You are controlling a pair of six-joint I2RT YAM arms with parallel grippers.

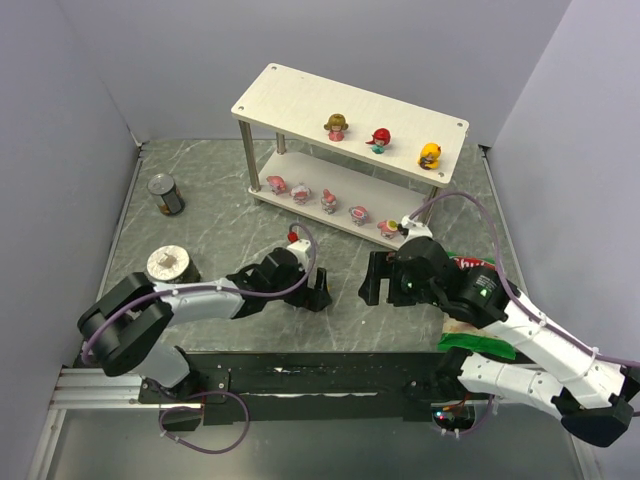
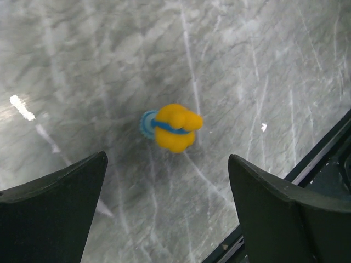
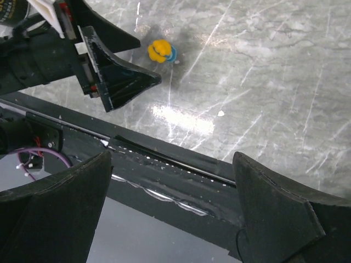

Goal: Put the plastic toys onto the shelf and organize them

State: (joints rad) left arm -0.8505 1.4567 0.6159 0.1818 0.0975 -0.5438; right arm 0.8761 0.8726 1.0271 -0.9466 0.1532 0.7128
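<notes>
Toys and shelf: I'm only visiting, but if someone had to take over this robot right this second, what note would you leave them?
Left gripper: open and empty, lined up on the yellow-blue toy, which sits on the table.
Right gripper: open and empty, by the table's near edge.
Done: the shelf holds eight toys. The brown-pink toy, red toy and orange-yellow toy are on the top board, and the five pink-and-white toys stand in a row on the lower board.
Left: grasp the yellow-blue toy and put it on the shelf.
</notes>
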